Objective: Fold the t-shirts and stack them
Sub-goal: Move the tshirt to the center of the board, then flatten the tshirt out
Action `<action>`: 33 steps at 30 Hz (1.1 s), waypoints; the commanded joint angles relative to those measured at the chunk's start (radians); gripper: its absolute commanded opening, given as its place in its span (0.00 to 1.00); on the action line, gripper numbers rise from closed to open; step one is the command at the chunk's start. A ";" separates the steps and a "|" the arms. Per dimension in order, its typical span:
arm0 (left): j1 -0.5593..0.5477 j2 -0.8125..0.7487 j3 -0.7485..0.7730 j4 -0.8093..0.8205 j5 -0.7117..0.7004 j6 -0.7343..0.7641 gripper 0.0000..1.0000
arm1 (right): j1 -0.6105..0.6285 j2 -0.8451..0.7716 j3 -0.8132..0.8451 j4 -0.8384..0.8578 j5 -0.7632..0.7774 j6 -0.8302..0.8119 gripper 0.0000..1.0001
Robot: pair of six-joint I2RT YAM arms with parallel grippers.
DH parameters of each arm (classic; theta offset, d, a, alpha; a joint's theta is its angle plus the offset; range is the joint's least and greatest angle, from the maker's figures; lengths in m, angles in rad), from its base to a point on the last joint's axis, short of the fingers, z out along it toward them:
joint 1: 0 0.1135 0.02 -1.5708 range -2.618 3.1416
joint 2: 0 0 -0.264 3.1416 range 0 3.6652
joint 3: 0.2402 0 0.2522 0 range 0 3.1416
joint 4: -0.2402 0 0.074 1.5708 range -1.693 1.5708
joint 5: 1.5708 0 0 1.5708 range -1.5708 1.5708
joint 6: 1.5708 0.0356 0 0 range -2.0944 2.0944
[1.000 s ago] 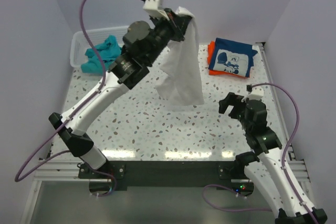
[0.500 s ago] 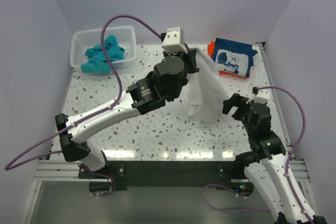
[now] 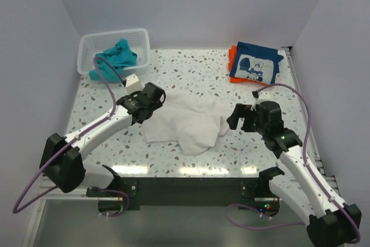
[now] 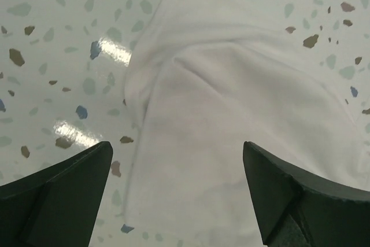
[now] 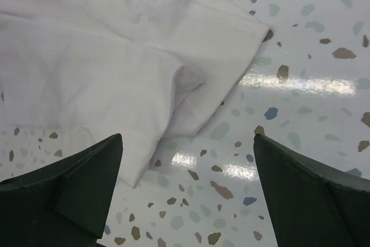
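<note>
White t-shirt (image 3: 188, 125) sprawls between two low arms; left end effector (image 3: 157, 98) and right end effector (image 3: 234, 117) both released.

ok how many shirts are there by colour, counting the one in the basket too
white shirt: 1
teal shirt, in the basket: 1
navy shirt: 1
orange shirt, under the navy one: 1
total: 4
</note>
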 commanded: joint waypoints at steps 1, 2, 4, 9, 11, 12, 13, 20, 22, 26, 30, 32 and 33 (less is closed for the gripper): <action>-0.005 -0.140 -0.067 -0.056 0.010 -0.086 1.00 | 0.085 0.069 0.054 0.026 -0.077 0.010 0.99; -0.003 -0.153 -0.087 -0.076 0.011 -0.098 1.00 | 0.153 0.107 0.060 0.016 -0.025 0.014 0.99; 0.001 -0.180 -0.139 -0.103 0.033 -0.115 1.00 | 0.217 0.139 0.078 -0.029 0.021 0.030 0.99; 0.000 -0.255 -0.247 -0.188 0.105 -0.175 1.00 | 0.437 0.198 0.075 -0.090 0.138 0.137 0.99; 0.000 -0.317 -0.342 -0.083 0.213 -0.126 1.00 | 0.503 0.204 0.049 -0.092 0.164 0.200 0.99; 0.000 -0.335 -0.375 -0.041 0.250 -0.109 1.00 | 0.519 0.208 0.038 -0.090 0.173 0.220 0.99; 0.000 -0.358 -0.433 -0.009 0.283 -0.101 0.99 | 0.530 0.211 0.014 -0.069 0.184 0.237 0.99; 0.000 -0.331 -0.567 0.205 0.452 -0.087 0.84 | 0.573 0.259 -0.077 0.097 0.175 0.312 0.90; 0.000 -0.302 -0.569 0.216 0.452 -0.090 0.81 | 0.574 0.276 -0.089 0.162 0.172 0.303 0.89; 0.000 -0.268 -0.575 0.248 0.438 -0.089 0.68 | 0.576 0.310 -0.118 0.293 0.176 0.289 0.88; 0.000 -0.234 -0.571 0.257 0.413 -0.092 0.60 | 0.576 0.386 -0.098 0.327 0.201 0.266 0.86; 0.001 -0.214 -0.563 0.271 0.404 -0.081 0.54 | 0.577 0.403 -0.091 0.336 0.212 0.265 0.85; 0.003 -0.197 -0.554 0.269 0.394 -0.083 0.52 | 0.576 0.418 -0.095 0.344 0.236 0.269 0.83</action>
